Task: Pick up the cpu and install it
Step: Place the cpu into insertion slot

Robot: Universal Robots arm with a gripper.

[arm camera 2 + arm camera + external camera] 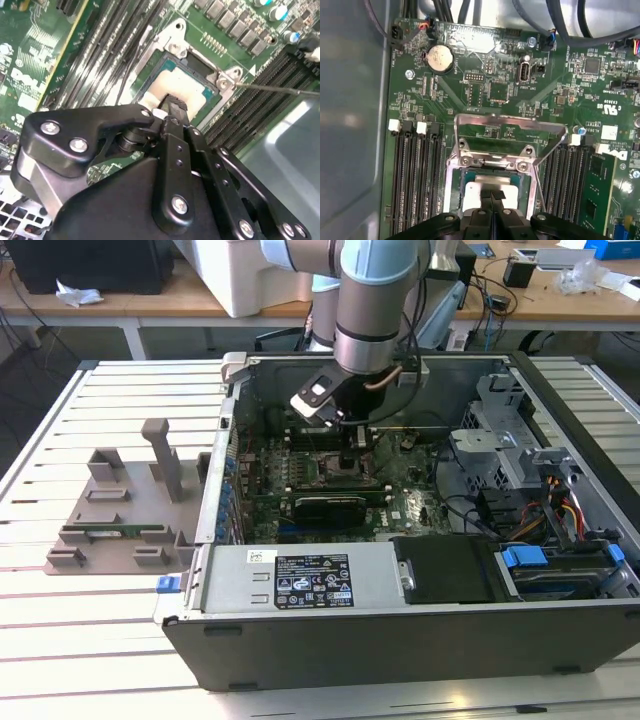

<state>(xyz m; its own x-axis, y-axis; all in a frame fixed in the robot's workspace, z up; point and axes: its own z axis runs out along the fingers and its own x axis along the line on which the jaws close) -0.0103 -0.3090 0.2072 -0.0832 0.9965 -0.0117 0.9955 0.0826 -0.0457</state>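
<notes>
In the exterior view, a dark grey open computer case (400,640) lies on its side on a pale slatted worktop (100,640). A grey plastic parts fixture (120,515) stands just beside it, towards the exterior view's left. The silver-and-blue robot arm (375,300) reaches down into the case, and its black claw (357,440) is low over the green motherboard (400,505).

In the second wrist view, the claw (174,106) is clenched, its two black fingers (176,125) pressed together with nothing between them. Their tips meet the small flat square cpu (187,90), whose shiny silver-white metal top lies flat inside the socket. A thin metal lever (280,90) juts out from the socket's corner.

In the first wrist view, the clenched claw (493,194) touches the middle of the cpu (474,194), which sits seated in the socket. The silver metal retention frame (510,122) is tipped up and open. Black memory slots (415,175) run along both sides of the socket. A round silver coin battery (440,57) sits well apart on the board.
</notes>
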